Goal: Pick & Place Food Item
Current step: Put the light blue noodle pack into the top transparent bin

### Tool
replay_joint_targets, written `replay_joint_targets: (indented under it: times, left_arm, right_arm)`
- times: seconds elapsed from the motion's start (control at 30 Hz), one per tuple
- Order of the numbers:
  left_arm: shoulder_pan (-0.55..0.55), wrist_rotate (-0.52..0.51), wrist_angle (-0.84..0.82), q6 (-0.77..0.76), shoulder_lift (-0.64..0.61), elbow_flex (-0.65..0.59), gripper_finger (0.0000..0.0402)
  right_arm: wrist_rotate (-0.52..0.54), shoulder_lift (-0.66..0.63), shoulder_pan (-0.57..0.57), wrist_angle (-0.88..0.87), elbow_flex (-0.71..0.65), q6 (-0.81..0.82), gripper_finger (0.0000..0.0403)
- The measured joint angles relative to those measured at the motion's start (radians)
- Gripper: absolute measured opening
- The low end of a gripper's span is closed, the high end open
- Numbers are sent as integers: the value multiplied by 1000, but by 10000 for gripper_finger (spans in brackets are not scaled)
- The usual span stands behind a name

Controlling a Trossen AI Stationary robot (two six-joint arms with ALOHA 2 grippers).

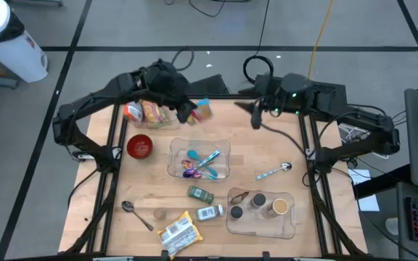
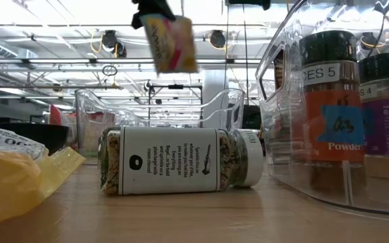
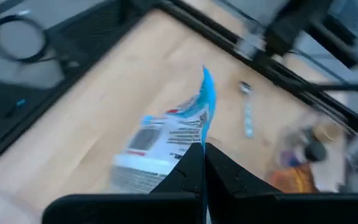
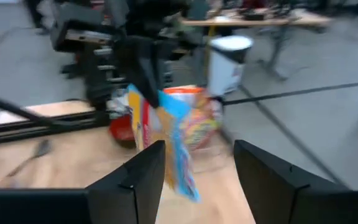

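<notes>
Left end effector (image 1: 187,112) is seen in the upper middle-left of the high view, its fingers clamped together on a colourful snack packet (image 1: 202,110), which is held in the air above the far edge of the wooden surface (image 1: 151,188). Further right, a clear tray (image 1: 176,168) of utensils is seen at the centre. Right end effector (image 1: 255,120) is seen in the upper middle-right, above the surface's far edge, with its fingers spread apart and nothing gripped between them.
</notes>
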Motion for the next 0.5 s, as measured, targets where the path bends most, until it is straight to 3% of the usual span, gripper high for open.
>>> replay_joint_targets:
  times: [0.2, 0.5]
  left_arm:
    - [106, -79, -91, -112, -13, 0, 1]
    - [258, -202, -174, -219, -13, 0, 0]
  right_arm:
    - [0, -58, -85, -57, 0, -93, 178]
    - [-2, -83, -143, -141, -53, -95, 180]
